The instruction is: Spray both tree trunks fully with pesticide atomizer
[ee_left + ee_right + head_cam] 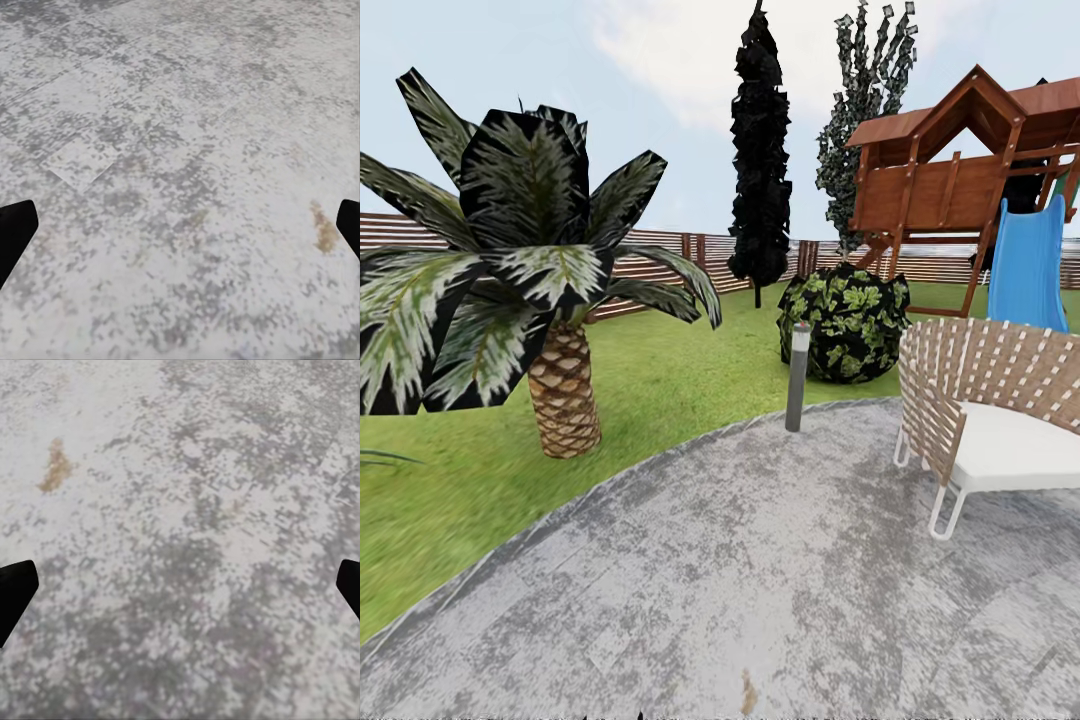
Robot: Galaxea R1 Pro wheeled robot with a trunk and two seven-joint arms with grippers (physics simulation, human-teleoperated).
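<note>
**On the paving, facing the lawn: one palm, two dark conifers, one bush, one chair, one play tower**

At the far left of the head view stands one short palm [563, 395] with a scaly trunk, rooted in the grass [660, 390] just beyond the edge of the grey stone paving [760, 580]. Behind it runs one brown fence [660, 255] of horizontal slats, crossing the whole background. Further right rise two tall conifers: one black, dense and narrow [760, 150], and one thinner with sparse grey-green foliage [865, 90]. Below the second sits one round leafy bush [845, 320], and just in front of the bush, at the paving's rim, stands one short grey bollard lamp [797, 378]. Right of that is one woven chair [980, 420] with a white cushion and white legs, standing on the paving. Behind the chair is one wooden play tower [960, 170] with a pitched roof and one blue slide [1028, 265].

The pesticide atomizer and the two thick-trunked trees cannot be made out among these things.

In the left wrist view the left claw [180, 229] hangs over mottled grey paving, its two dark fingertips [13, 232] set wide apart at the frame edges with nothing between them; one ochre stain [323, 227] lies near one fingertip. In the right wrist view the right claw [180, 592] is likewise spread wide and empty above the paving, with one ochre stain [55, 465] on the stone.
</note>
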